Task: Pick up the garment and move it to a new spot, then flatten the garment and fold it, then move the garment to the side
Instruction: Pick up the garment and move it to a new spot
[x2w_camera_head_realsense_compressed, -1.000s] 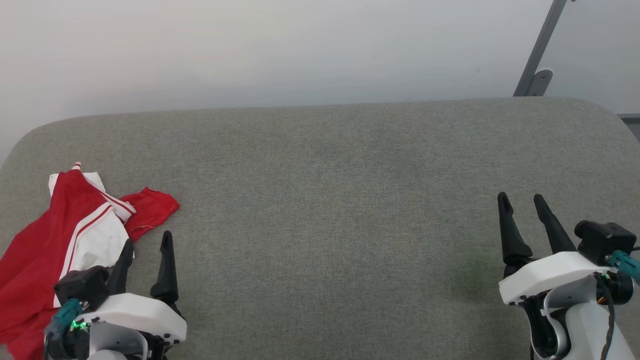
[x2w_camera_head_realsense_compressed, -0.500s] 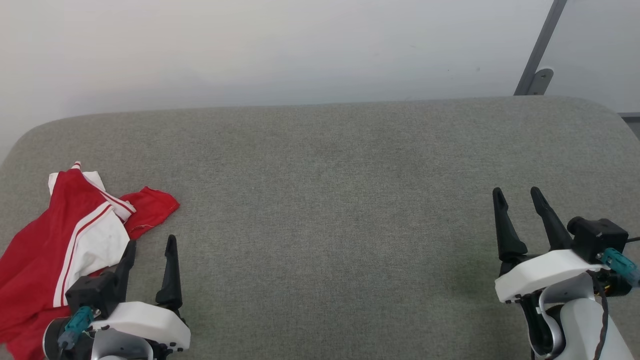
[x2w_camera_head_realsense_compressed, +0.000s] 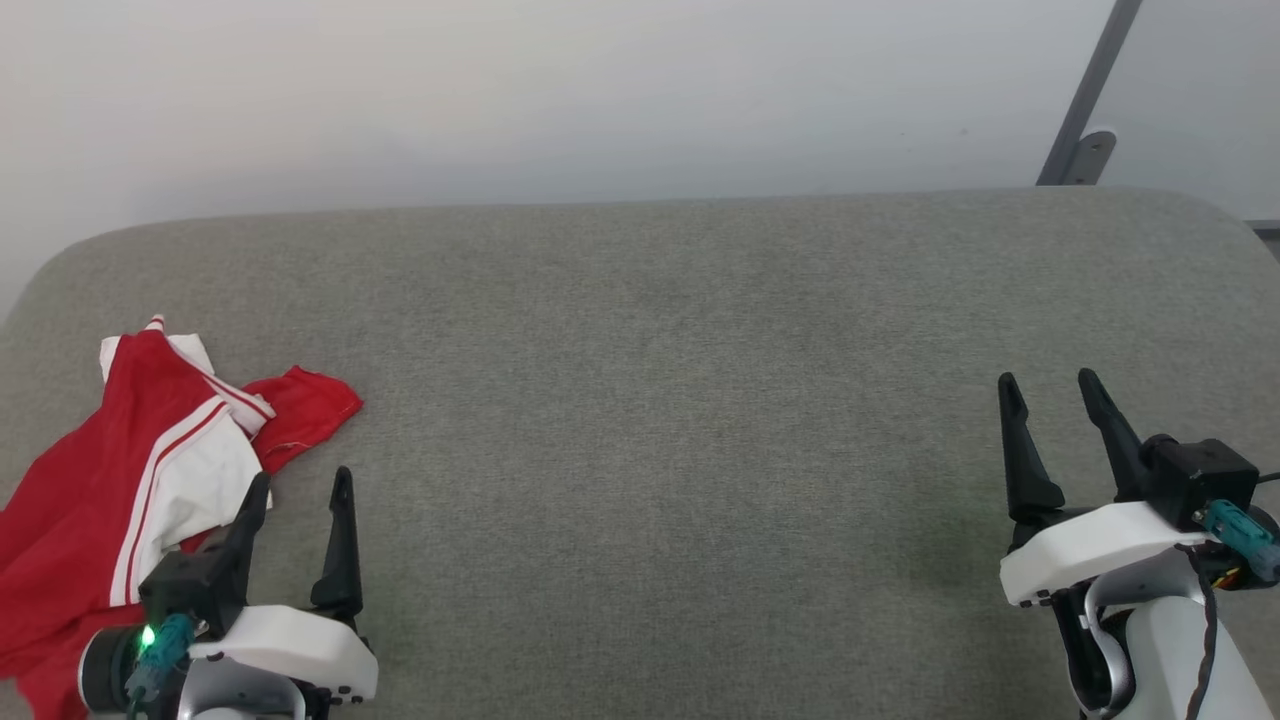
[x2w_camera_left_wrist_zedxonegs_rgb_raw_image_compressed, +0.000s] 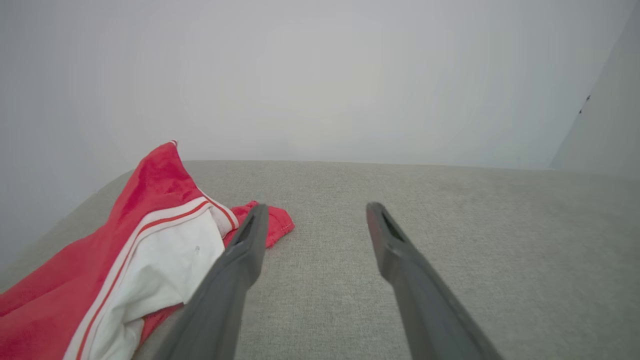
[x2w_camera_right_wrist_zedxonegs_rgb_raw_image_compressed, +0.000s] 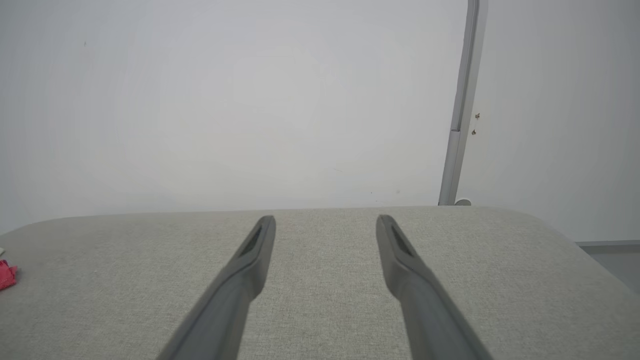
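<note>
A wide table (x2w_camera_head_realsense_compressed: 660, 330) carries everything; it is flat, covered with grey-green woven cloth, and has rounded far corners. Directly on it lies the garment (x2w_camera_head_realsense_compressed: 90, 500), a red jersey T-shirt with a white sleeve and red-and-white striped trim, crumpled in a loose heap at the near left part of the cloth. One red corner of it points toward the middle, and its left part runs out of the head view.
</note>
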